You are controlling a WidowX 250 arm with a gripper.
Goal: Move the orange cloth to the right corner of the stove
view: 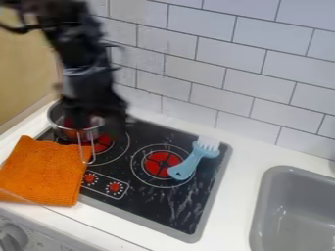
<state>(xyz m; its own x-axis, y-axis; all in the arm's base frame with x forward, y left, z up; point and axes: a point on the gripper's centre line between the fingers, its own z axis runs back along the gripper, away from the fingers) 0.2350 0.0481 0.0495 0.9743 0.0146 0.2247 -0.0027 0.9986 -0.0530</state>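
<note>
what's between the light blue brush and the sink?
In the camera view: the right margin of the stove, then a strip of white counter. Nothing lies on either there.

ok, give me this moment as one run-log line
gripper: at metal pot | orange cloth: across stove's left edge, partly on counter | blue brush: on stove, right side | goal: not met

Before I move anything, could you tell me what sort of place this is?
Probably a toy kitchen: a black cooktop with red burners, a grey sink and a white tiled wall.
</note>
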